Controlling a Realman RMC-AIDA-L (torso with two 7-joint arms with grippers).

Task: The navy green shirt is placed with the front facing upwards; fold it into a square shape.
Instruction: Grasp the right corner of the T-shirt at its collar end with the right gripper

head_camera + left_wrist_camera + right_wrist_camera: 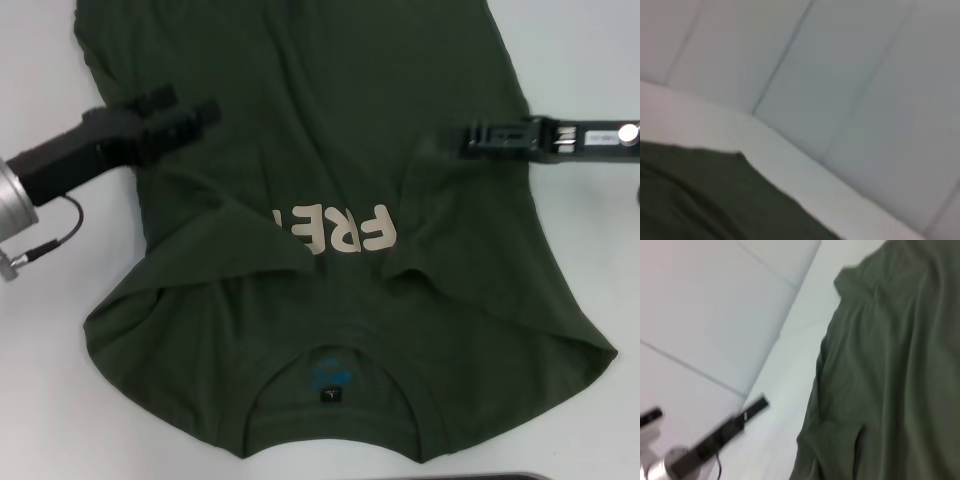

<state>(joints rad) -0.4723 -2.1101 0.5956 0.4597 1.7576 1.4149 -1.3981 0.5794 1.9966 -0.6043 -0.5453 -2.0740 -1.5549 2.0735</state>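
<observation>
The navy green shirt (340, 130) lies front up on the white table, collar (330, 385) nearest me. Its cream letters (350, 232) are partly covered by a fold of cloth coming in from the left. My left gripper (185, 112) hovers open over the shirt's left edge, fingers pointing inward, nothing between them. My right gripper (468, 138) reaches in from the right and sits at the shirt's right edge, where creases gather. The left wrist view shows a corner of the shirt (700, 200). In the right wrist view the shirt (890, 370) fills the right, with the left gripper (757, 405) far off.
The white table (50, 400) shows bare on both sides of the shirt. A thin cable (55, 240) loops from the left arm's wrist. A dark strip (500, 476) runs along the near edge. Pale wall panels (840, 75) stand behind the table.
</observation>
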